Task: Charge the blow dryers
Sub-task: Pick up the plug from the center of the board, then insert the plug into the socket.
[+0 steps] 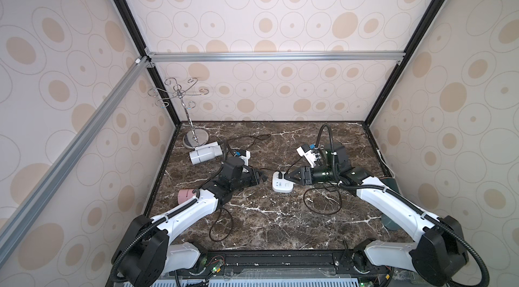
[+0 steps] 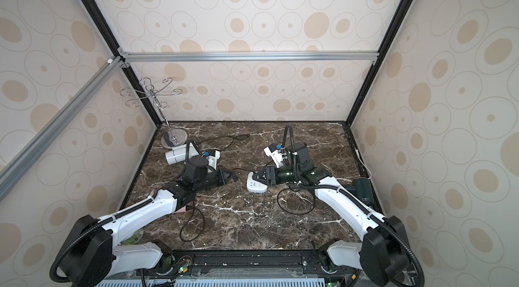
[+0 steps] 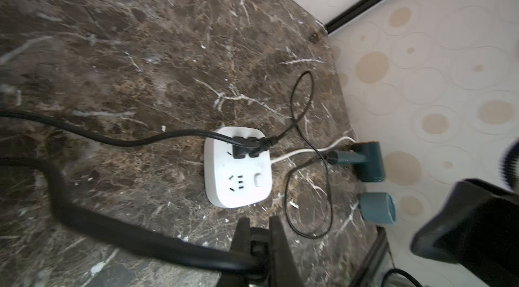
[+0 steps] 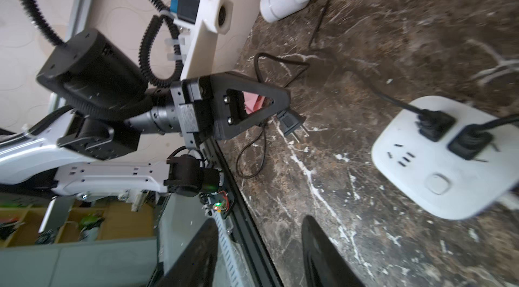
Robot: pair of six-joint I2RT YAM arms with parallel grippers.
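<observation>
The pale pink blow dryer (image 1: 186, 195) lies near left, its black two-pin plug (image 4: 293, 126) clamped in the left gripper (image 4: 285, 108) beside the square white power strip (image 4: 438, 187). The right gripper (image 4: 261, 237) stands with jaws apart. A tilted plug could miss the free socket (image 4: 404, 157) and shove the strip.

Top views look down from high; close wrist views share the power strip (image 3: 217, 164).
</observation>
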